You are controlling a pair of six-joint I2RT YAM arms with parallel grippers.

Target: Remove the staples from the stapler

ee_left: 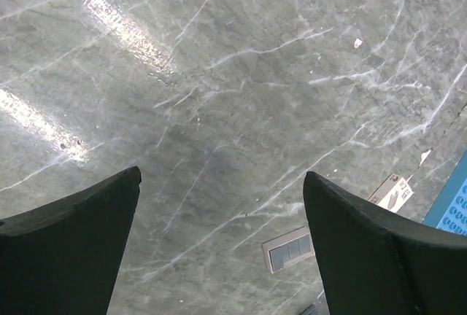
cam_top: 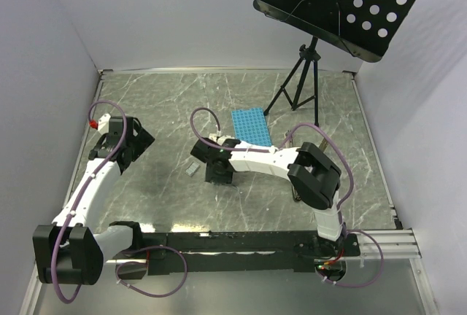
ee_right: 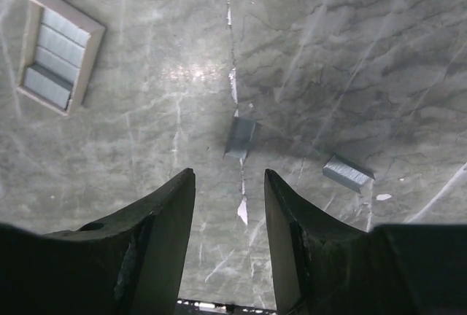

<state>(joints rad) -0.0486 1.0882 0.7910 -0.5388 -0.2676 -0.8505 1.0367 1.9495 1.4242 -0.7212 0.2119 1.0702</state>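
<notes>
The right claw (ee_right: 230, 176) is held low over the table (ee_right: 379, 52), fingers parted, nothing between them. Loose staples (ee_right: 239, 138) are seen on the marble just ahead of the fingertips, one strip in line with the gap and a second strip (ee_right: 349, 172) off to the right. A small tray (ee_right: 60, 54) with more grey strips is seen farther off to the left.

The left claw (ee_left: 222, 176) is hung wide open and empty at the left side, well apart from the work. The stapler cannot be made out in any view. It may be hidden beneath the right arm (cam_top: 270, 160), but that cannot be settled.

With strips out on the table, the unloading is judged far along, perhaps at the clearing of what has dropped out. If the nearer strip is to be taken, a straight descent is called for. Fingertips must be brought right down to the surface either side of it, since so thin and flat a piece is easily pushed rather than pinched.
</notes>
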